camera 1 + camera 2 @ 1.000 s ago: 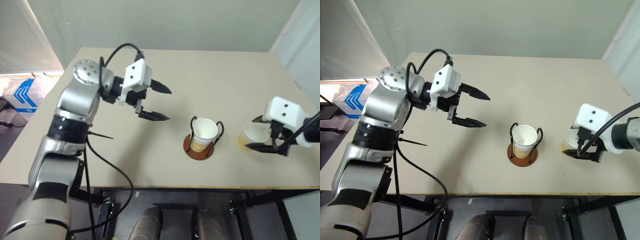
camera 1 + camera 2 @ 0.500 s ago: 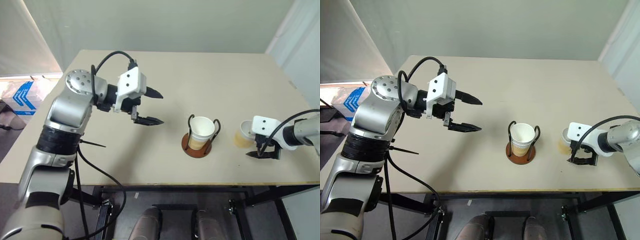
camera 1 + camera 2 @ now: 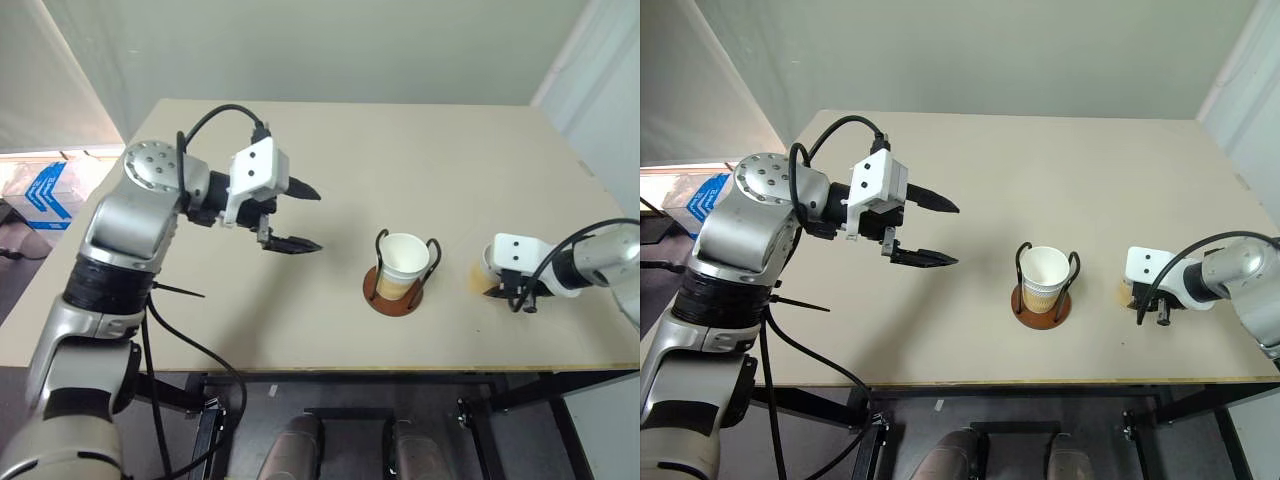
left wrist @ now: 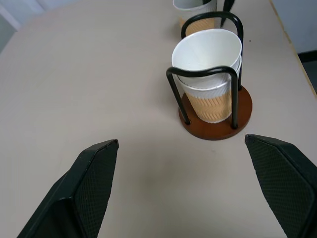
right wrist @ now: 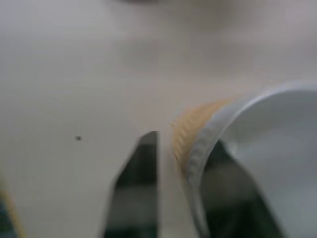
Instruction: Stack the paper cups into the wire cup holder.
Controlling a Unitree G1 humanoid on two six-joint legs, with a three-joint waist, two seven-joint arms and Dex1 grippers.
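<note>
The right claw (image 3: 505, 292) is just closing on the wall of the loose paper cup (image 5: 237, 148) right of the wire cup holder (image 3: 396, 287), to lift it; the left claw (image 3: 300, 217) hangs open.

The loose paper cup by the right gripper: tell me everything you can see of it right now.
The loose paper cup is small, tan-yellow and ribbed outside, white inside, with a white rolled rim. It stands upright on the table, apart from the wire cup holder, on the robot's right of it. The right gripper is closing on its wall: in the right wrist view one finger is just off the outside and the other reaches inside the rim. Much of the cup is hidden behind the gripper in the head views.
</note>
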